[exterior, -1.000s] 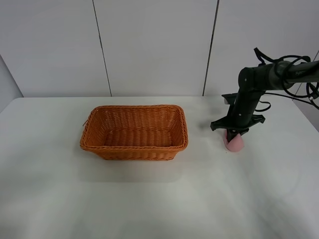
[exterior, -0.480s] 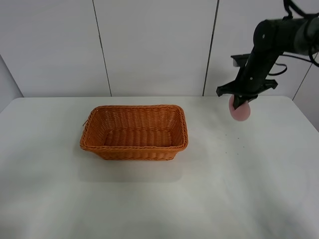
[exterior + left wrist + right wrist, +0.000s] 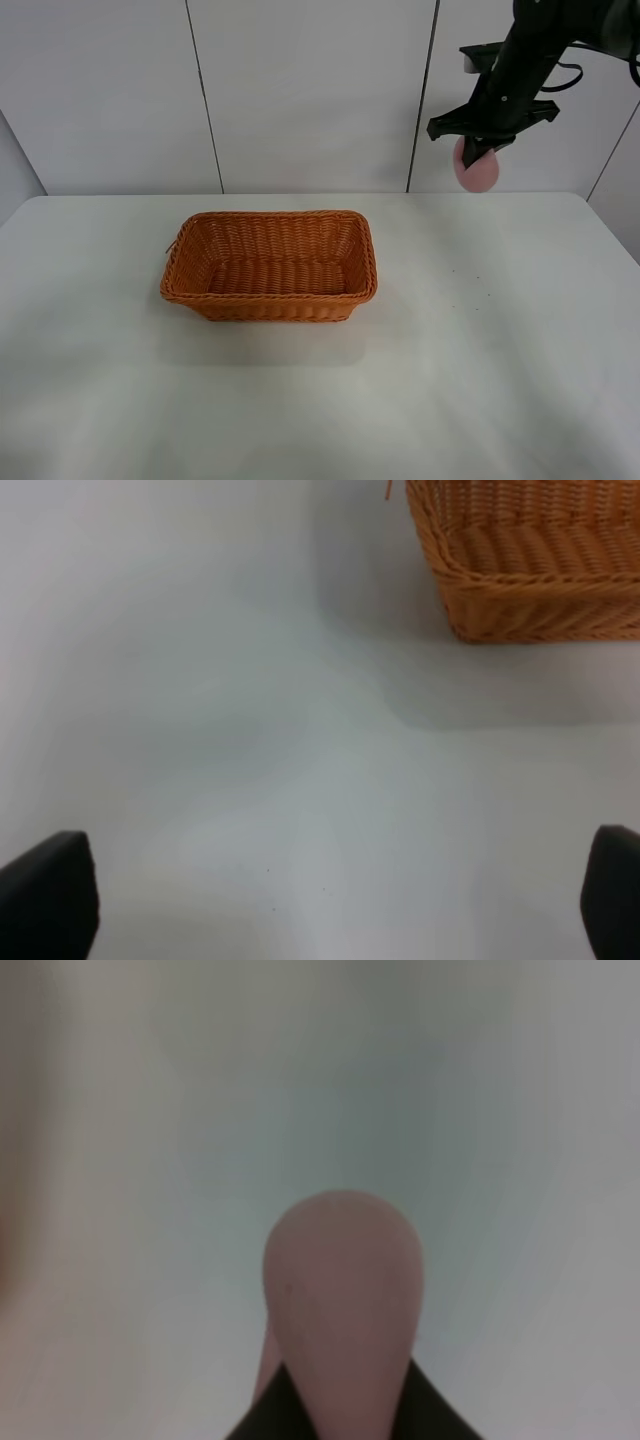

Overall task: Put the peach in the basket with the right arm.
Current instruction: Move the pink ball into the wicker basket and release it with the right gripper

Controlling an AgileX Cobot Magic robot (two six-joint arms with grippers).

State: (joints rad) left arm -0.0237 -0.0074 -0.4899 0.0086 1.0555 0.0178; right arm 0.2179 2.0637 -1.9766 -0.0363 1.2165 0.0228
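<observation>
pink peach (image 3: 478, 172) is hanging in the right pincer (image 3: 478, 152). its dark fingers are gripping the upper part of the fruit, and the round end is sticking out below them. the right arm (image 3: 527, 55) is holding it high above the white table (image 3: 500, 350). the orange-brown woven basket (image 3: 270, 296) is sitting well apart from this pincer, lower and toward the left arm's side. the left pincer (image 3: 330, 900) is hovering high over the table, fingertips spread wide and gripping nothing, with a basket corner just ahead of it.
</observation>
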